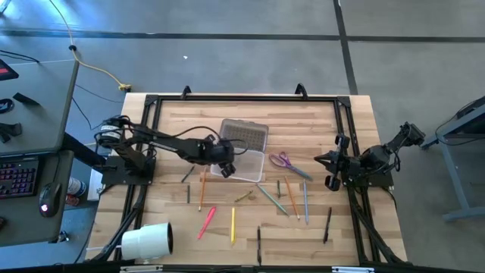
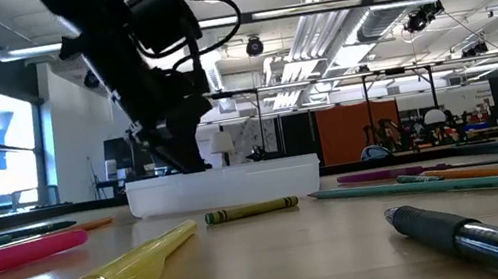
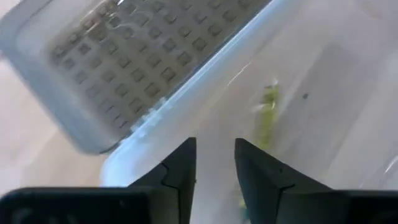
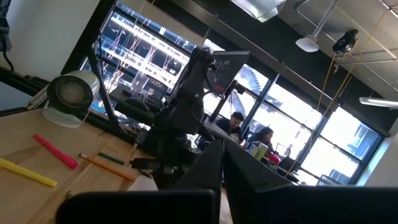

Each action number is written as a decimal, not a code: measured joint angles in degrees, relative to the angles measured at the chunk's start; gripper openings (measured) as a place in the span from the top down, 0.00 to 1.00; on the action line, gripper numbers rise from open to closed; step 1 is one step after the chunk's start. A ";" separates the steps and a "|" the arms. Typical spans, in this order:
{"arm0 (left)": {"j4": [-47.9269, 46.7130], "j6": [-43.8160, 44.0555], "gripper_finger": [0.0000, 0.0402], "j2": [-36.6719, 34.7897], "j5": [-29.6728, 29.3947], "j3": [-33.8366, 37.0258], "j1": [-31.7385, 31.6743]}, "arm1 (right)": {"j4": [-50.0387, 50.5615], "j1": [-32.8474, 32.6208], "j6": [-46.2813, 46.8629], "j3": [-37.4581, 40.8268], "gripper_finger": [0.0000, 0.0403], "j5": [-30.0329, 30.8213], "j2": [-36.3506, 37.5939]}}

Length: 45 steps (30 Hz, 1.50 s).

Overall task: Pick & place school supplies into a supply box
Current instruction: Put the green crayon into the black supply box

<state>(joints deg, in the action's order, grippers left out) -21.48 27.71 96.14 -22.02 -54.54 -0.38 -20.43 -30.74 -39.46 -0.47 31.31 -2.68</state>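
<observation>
The pencil case [image 1: 244, 161] lies open near the middle of the worktop [image 1: 356, 121], its clear tray toward the front and its ribbed grey lid [image 1: 245, 134] folded back behind it. Nearest the front edge lie a dark pen [image 1: 258, 245], a yellow pen [image 1: 233, 224], a pink marker [image 1: 207, 221] and another dark pen [image 1: 327, 225], with a big white roll [image 1: 147, 240] at the front left corner. A little farther in are an orange pencil [image 1: 202, 189], a small green crayon [image 1: 244, 198], a green pencil [image 1: 272, 199], a second orange pencil [image 1: 291, 196] and a blue pencil [image 1: 305, 202]. The purple-handled scissors [image 1: 288, 163] lie just right of the case. The left claw [image 1: 226, 168] hangs over the left end of the clear tray, tips down at the tray; in the left wrist view its fingers [image 3: 180, 171] stand a narrow gap apart with nothing between them, and a green pencil-like thing [image 3: 267, 115] lies blurred inside the tray just beyond them. The right claw [image 1: 327, 161] waits at the right side of the worktop, well apart from the case, fingers pressed together and holding nothing.
</observation>
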 joint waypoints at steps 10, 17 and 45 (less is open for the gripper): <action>-51.21 1.26 0.61 -0.02 1.34 -20.61 0.43 | 0.02 0.00 0.00 0.00 1.00 0.04 0.00; -62.99 8.39 0.61 -0.09 7.58 -17.77 1.21 | 0.02 0.00 0.01 0.00 1.00 0.02 0.00; -51.86 16.90 0.61 -16.48 18.29 -0.79 10.83 | -10.87 -0.02 -3.12 0.00 1.00 -7.59 -0.02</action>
<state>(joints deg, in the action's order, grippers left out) -73.33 44.61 79.66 -3.73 -55.33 10.44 -31.29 -30.76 -42.58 -0.47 23.72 -2.70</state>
